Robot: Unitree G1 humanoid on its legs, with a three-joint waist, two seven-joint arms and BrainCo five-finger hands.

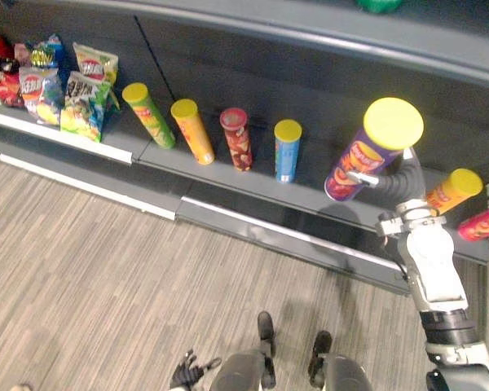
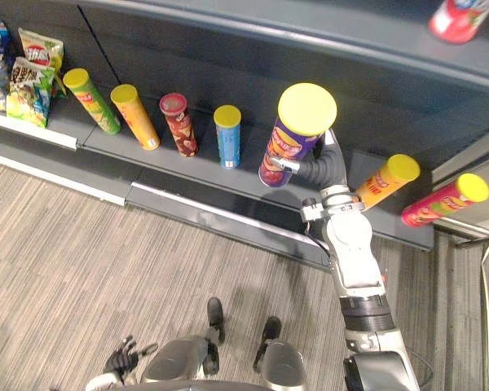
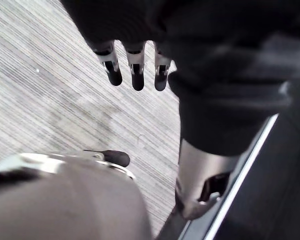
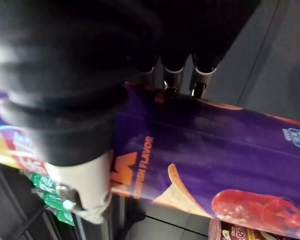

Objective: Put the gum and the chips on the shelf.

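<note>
Low over floor (image 1: 106, 269), left hand (image 1: 187, 373), fingers loose, holding nothing; right hand (image 2: 314, 169) curled round yellow-lidded purple chips can (image 2: 287, 145) at grey shelf (image 2: 196, 167).

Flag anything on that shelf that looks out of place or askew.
Only the purple chips can stands out: it is not standing in the row but gripped in the right hand above the shelf, at the gap between the blue can and the orange can. Nothing looks spilled.
</note>
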